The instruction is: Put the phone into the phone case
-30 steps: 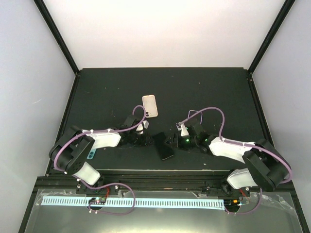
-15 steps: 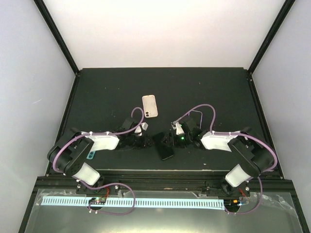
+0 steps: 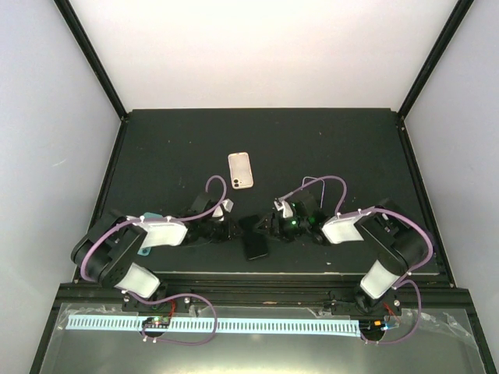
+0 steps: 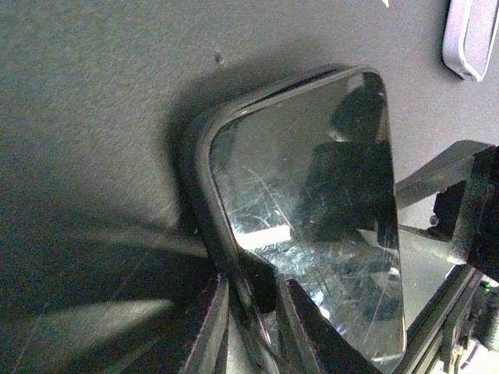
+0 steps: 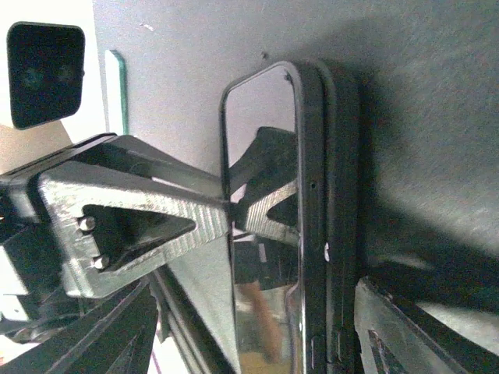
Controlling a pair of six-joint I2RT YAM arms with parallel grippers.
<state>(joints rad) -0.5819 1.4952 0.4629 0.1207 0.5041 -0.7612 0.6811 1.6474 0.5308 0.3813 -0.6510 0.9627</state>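
While the glossy black phone (image 4: 312, 210) is lying partly seated in the black phone case (image 4: 195, 164) on the dark surface (image 3: 171, 148), the left hand (image 4: 257, 312) is pinching the case's near rim, and the right hand (image 5: 292, 249) is standing wide, one finger (image 5: 132, 226) touching the screen.

No lettering, brand, number or sign can be read in any view. The phone (image 4: 312, 234) shows only reflections and scratches on its glass. The pale strip (image 3: 257, 325) along the near rail bears a row of small marks, too fine to tell as figures.
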